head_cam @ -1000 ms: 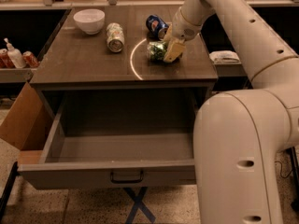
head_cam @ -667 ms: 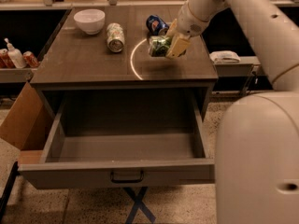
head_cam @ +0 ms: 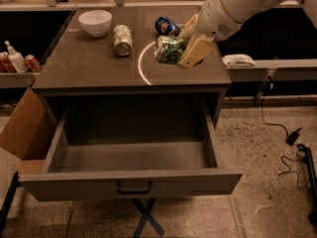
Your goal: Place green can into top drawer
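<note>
Green leafy-patterned drink can, clasped by cream gripper over dark bench.
Carry past bench edge; lower into open grey-brown top drawer.

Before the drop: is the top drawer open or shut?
Open: the wide grey-brown drawer is pulled out, interior visible. The end effector grips the mottled green can over the tabletop.

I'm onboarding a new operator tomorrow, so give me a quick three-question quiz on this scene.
1. True or false: the top drawer stands open.
2. Where does the end effector hold the green can? A: inside the drawer. B: over the tabletop. C: over the floor.
3. Fill in: the pale can lies on its ___.
Key: 1 true; 2 B; 3 side.
</note>
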Motion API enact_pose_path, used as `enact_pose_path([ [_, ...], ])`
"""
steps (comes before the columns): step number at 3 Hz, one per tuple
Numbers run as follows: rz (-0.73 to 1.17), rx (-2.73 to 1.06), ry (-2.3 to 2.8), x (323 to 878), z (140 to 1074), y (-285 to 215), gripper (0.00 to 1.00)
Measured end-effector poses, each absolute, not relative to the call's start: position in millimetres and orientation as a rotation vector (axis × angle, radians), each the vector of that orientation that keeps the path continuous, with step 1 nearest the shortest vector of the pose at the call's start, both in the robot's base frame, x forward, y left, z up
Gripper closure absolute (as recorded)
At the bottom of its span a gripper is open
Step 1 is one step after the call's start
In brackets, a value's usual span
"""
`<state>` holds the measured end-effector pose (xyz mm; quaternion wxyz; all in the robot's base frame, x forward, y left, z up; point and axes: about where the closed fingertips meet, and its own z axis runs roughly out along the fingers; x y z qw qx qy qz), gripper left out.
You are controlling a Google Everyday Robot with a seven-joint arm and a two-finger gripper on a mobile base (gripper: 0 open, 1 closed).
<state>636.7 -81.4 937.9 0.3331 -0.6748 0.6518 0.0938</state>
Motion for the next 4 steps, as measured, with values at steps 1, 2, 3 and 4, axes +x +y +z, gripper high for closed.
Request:
enact_pose_path([
  [1, 0.272, -1.788, 1.727, 625.4, 919.5, -80.3, 1.0],
  [2, 0.272, -1.788, 1.726, 625.7, 919.6, -80.1, 1.0],
  [3, 0.291, -1.775, 1.709, 616.1, 915.3, -71.1, 1.0],
  [4, 0.323, -1.743, 1.681, 586.4, 915.6, -57.8, 1.0],
])
